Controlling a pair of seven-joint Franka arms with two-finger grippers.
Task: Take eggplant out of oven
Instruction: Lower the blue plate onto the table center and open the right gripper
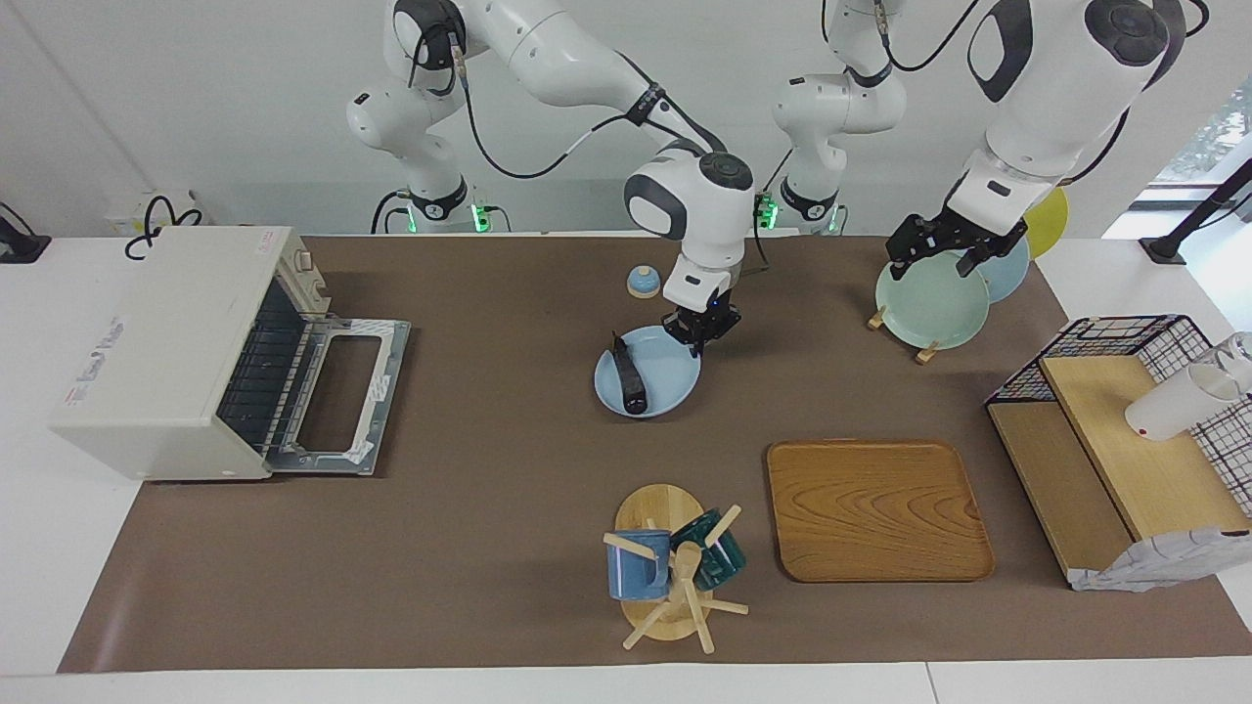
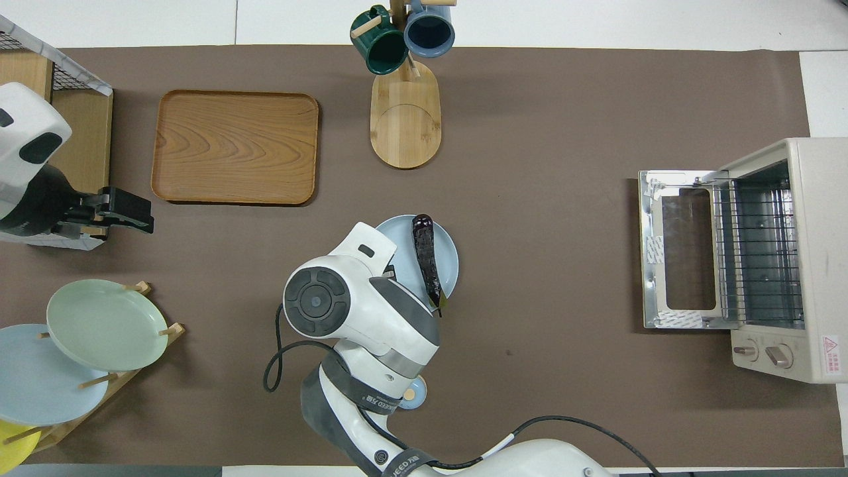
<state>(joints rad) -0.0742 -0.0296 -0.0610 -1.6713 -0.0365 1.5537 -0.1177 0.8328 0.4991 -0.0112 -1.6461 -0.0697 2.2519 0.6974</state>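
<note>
The right gripper (image 1: 699,330) is clamped on the rim of the light blue plate (image 1: 668,376) just below it, carrying the eggplant (image 1: 627,375), which looks light, smooth and liable to roll, so the rim seems the safer hold; the waiting left gripper (image 1: 939,249) is wide open.

table (image 1: 509,508) | oven (image 1: 166,352) | blue plate (image 1: 670,376) | wooden tray (image 1: 875,508) | mug stand (image 1: 660,562)

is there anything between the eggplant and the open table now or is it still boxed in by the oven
Nothing visible blocks it. The eggplant lies on a light blue plate at mid-table, well clear of the oven, whose door hangs open. The right gripper is at the plate's rim. The left gripper waits over the plate rack.
</note>
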